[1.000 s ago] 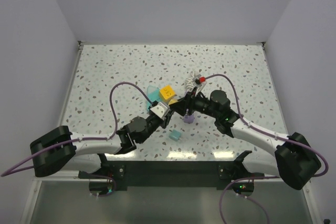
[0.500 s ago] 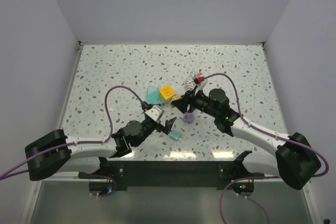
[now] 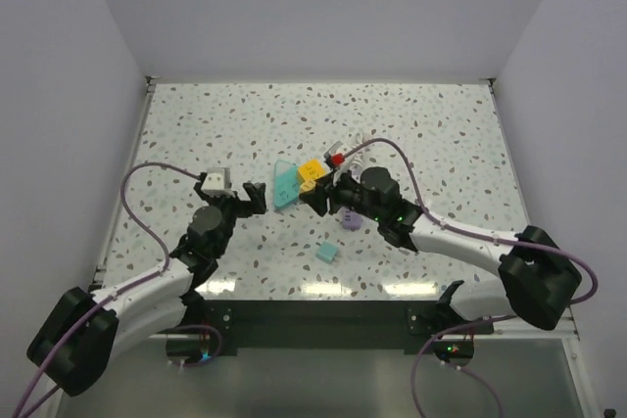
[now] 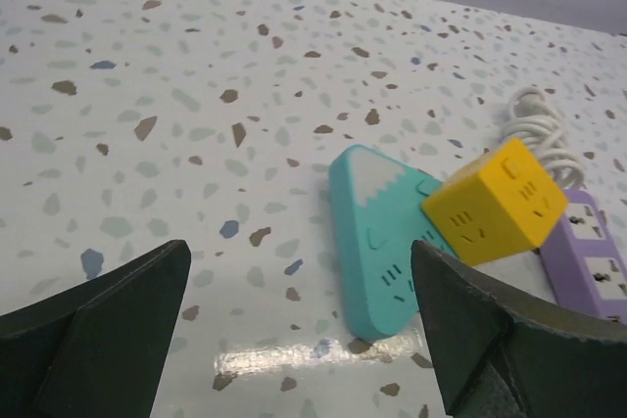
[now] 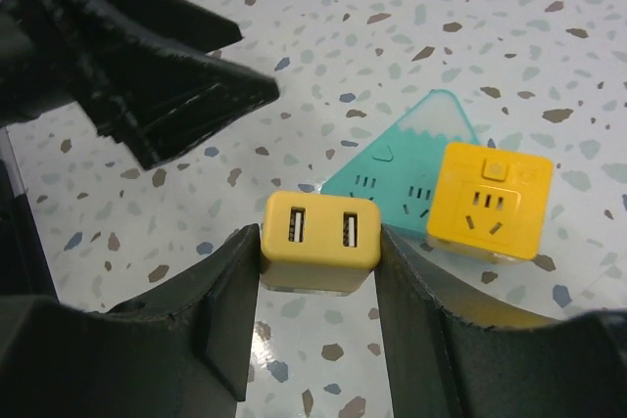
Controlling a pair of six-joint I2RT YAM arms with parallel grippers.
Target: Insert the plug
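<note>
Right wrist view: my right hand [image 5: 321, 276] grips the yellow plug [image 5: 320, 240] near the teal socket [image 5: 423, 149]; the top view leaves this too small to tell. Left wrist view: my left hand [image 4: 299, 276] is spread wide above the tabletop [image 4: 147, 95].

Left claw [image 3: 254, 197] spread wide, right claw [image 5: 320, 247] clamped, not facing each other

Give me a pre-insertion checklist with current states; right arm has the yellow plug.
1. Small yellow two-slot plug held by right gripper: ok, clamped between both fingers.
2. Prong orientation: cannot tell, prongs hidden.
3. Teal triangular socket block slots exposed: ok.
4. Socket block braced: not ok; left gripper is open, empty and apart from it.
5. Yellow cube socket clear of the block: not ok; it touches or overlaps the block's edge.
</note>
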